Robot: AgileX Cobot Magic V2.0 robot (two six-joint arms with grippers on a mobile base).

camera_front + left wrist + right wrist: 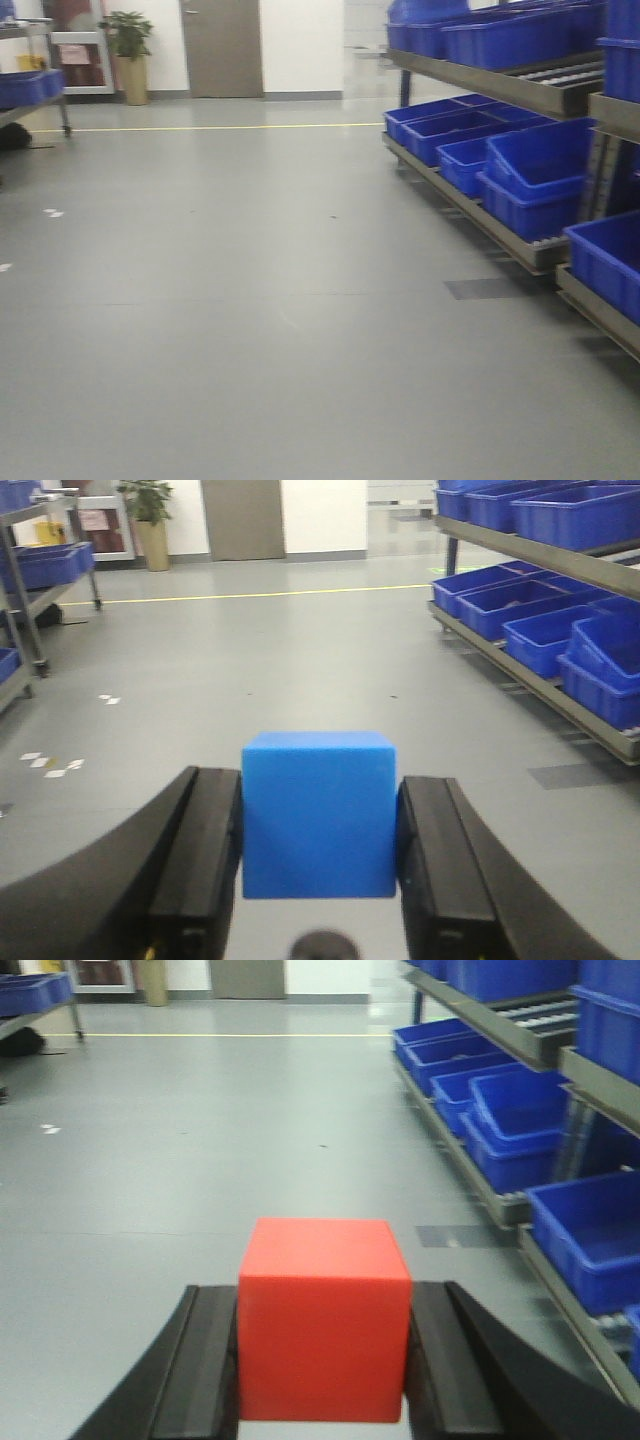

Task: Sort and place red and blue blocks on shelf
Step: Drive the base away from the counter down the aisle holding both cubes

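Hold, left: your left gripper (320, 825) pinches the blue block (318, 810), lower centre.
Hold, right: your right gripper (322, 1325) pinches the red block (322, 1310), lower centre.
Shelf (480, 83): right edge, carrying blue bins (540, 165).

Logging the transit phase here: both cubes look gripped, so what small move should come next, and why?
Probably drive forward. The left tool is shut on the blue block, the right tool on the red block, and the shelf stands ahead to the right across bare floor, seemingly out of reach.
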